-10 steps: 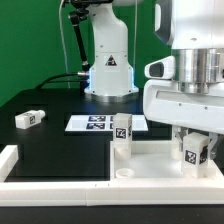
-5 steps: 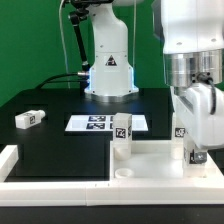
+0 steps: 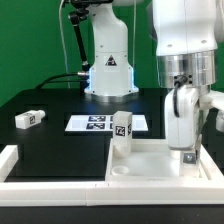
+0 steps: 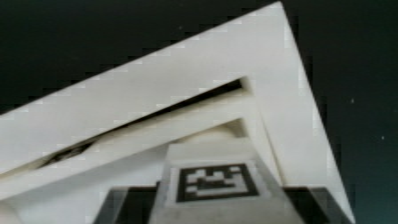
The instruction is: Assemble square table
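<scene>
The square table's white slab (image 3: 150, 186) lies recessed face up at the front of the exterior view's right. One white leg block (image 3: 122, 131) with a tag stands upright in the slab's back left corner. My gripper (image 3: 188, 150) hangs over the slab's right side, shut on a second leg block (image 4: 217, 178). In the wrist view that leg's tag faces the camera between my dark fingers (image 4: 134, 205), with a corner of the slab (image 4: 160, 95) beyond it. In the exterior view my hand hides most of the held leg. A third leg block (image 3: 28, 118) lies loose on the black table at the left.
The marker board (image 3: 97, 123) lies flat behind the slab, in front of the arm's white base (image 3: 108, 70). A low white border wall (image 3: 10, 160) runs along the front left. Cables trail at the back left.
My wrist has turned about its upright axis with the leg in its grip. The held leg's tag, facing the exterior camera a second ago, now faces away. The slab has also shifted slightly.
</scene>
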